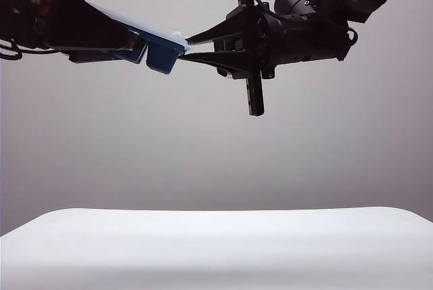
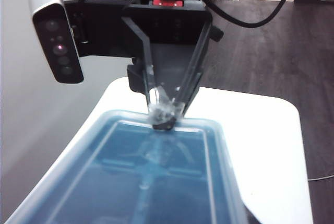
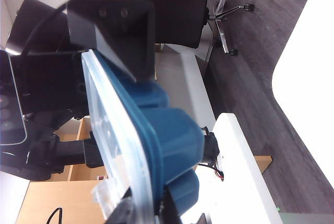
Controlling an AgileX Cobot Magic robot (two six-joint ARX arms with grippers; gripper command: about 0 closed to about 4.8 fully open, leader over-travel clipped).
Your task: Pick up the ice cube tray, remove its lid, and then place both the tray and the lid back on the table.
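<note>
The ice cube tray [image 1: 161, 53] hangs high above the table [image 1: 216, 249], touching nothing on the surface, with its lid [image 1: 139, 25] on top. Its long axis runs roughly level between the two arms, sloping slightly down toward the right arm, so each claw meets one short end.

The left gripper [image 1: 132, 45] comes in from the left edge of the exterior view and has the far end of the tray between its fingers. How tightly those fingers sit cannot be told from the pictures.

The right gripper [image 1: 184, 48] reaches from the right, its two fingers drawn together to a narrow point at the near short edge. In the left wrist view its tips [image 2: 163, 114] pinch right at the lid's rim [image 2: 172, 125], over what looks like a small clear tab. The right wrist view shows the clear lid [image 3: 107, 130] lying flat against the blue compartments [image 3: 167, 135], not yet parted from them.

The coming move turns on this edge: the right gripper is the one at the lid's lip, so peeling likely means pulling up and away from the tray along that long axis while the left arm keeps the tray body.

Count: one tray, one lid, two grippers, one table.
</note>
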